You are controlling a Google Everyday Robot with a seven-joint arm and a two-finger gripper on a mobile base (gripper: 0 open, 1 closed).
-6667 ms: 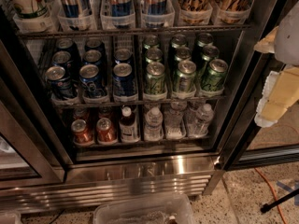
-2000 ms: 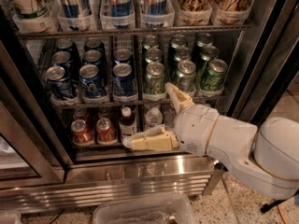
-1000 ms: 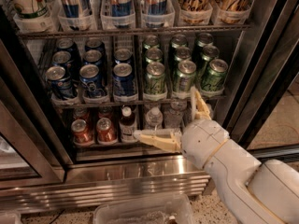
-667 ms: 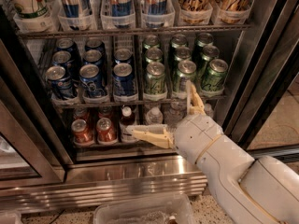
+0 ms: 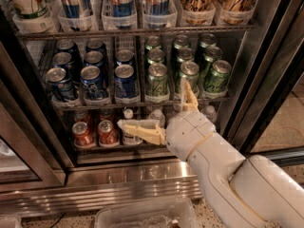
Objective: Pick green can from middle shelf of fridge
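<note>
The fridge [image 5: 142, 175] stands open with a steel base. Its middle shelf [image 5: 137, 101] holds dark blue cans on the left and green cans on the right. The front row of green cans has one at the left [image 5: 157, 81], one in the middle [image 5: 188, 75] and one at the right [image 5: 216, 78]. My gripper [image 5: 159, 110] is open, its white arm coming from the lower right. One finger [image 5: 140, 130] points left below the shelf, in front of the lower rack. The other finger [image 5: 188, 97] points up in front of the middle green can. It holds nothing.
The top rack carries tall slim cans [image 5: 121, 1]. The lower rack has red cans [image 5: 95, 133] and small bottles [image 5: 129, 122]. The dark door frame [image 5: 266, 70] stands at the right. A clear plastic bin [image 5: 142, 215] lies on the floor before the fridge.
The arm has come in from the right and moved down and towards the shelves. The upper finger now reaches the front of the middle shelf. No can has moved.
</note>
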